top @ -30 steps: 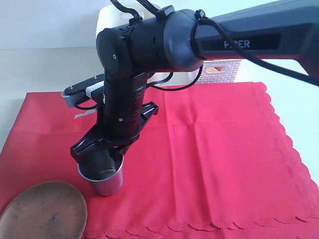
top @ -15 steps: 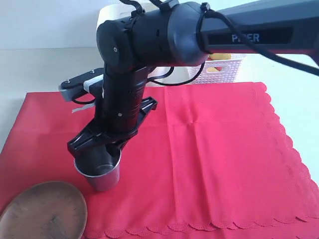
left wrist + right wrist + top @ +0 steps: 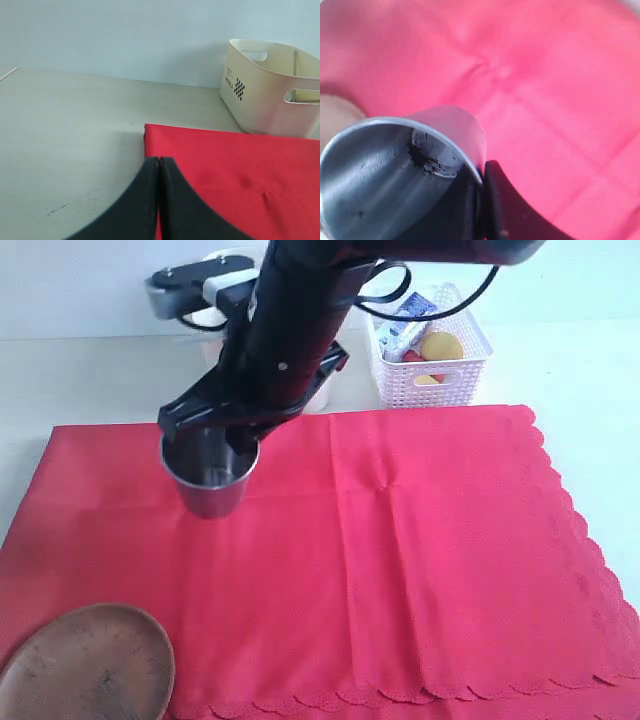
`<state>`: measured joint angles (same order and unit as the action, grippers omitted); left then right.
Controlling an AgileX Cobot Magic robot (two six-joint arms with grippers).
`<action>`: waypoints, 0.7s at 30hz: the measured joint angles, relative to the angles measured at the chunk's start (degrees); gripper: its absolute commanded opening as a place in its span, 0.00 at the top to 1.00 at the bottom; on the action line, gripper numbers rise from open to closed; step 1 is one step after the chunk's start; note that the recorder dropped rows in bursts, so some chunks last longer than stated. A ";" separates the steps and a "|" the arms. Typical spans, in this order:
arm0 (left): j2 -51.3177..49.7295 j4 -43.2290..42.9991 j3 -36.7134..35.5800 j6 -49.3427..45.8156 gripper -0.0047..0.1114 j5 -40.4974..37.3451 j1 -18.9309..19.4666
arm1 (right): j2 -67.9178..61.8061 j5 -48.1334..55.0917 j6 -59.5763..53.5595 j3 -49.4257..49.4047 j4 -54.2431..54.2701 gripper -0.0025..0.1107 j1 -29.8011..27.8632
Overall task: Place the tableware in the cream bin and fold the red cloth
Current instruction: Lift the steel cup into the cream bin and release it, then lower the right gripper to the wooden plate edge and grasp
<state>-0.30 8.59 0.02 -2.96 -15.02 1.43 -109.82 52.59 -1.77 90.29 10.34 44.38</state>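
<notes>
The steel cup hangs in the air above the red cloth, tilted slightly. My right gripper is shut on its rim, one finger inside the cup and one outside, as the right gripper shows up close. A brown wooden plate lies on the cloth's near left corner. The cream bin stands just beyond the cloth with a chopstick leaning inside; the arm hides most of it in the exterior view. My left gripper is shut and empty, high over the cloth's edge.
A white lattice basket holding a milk carton and food sits past the cloth's far edge, right of the arm. Bare pale table lies left of the cloth. The right arm's dark links reach across the far middle.
The right arm has lifted the steel cup off the cloth near the plate and carried it up and toward the far side. The left gripper stays shut.
</notes>
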 measured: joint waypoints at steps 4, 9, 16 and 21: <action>0.00 0.00 0.00 0.00 0.94 0.00 0.00 | 0.99 -2.24 -0.14 0.00 -0.13 0.98 -2.96; 0.00 0.00 0.00 0.00 0.94 0.00 0.00 | 1.10 -10.00 0.24 0.00 -0.13 0.98 -5.63; 0.00 0.00 0.00 0.00 0.94 0.00 0.00 | 1.10 -32.00 7.47 -0.03 -0.13 0.98 -9.37; 0.00 0.00 0.00 0.00 0.94 0.00 0.00 | -1.03 -46.35 14.56 -0.03 -0.13 0.98 -11.79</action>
<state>-0.30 8.59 0.02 -2.96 -15.02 1.43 -110.85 6.23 12.79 90.25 10.21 32.59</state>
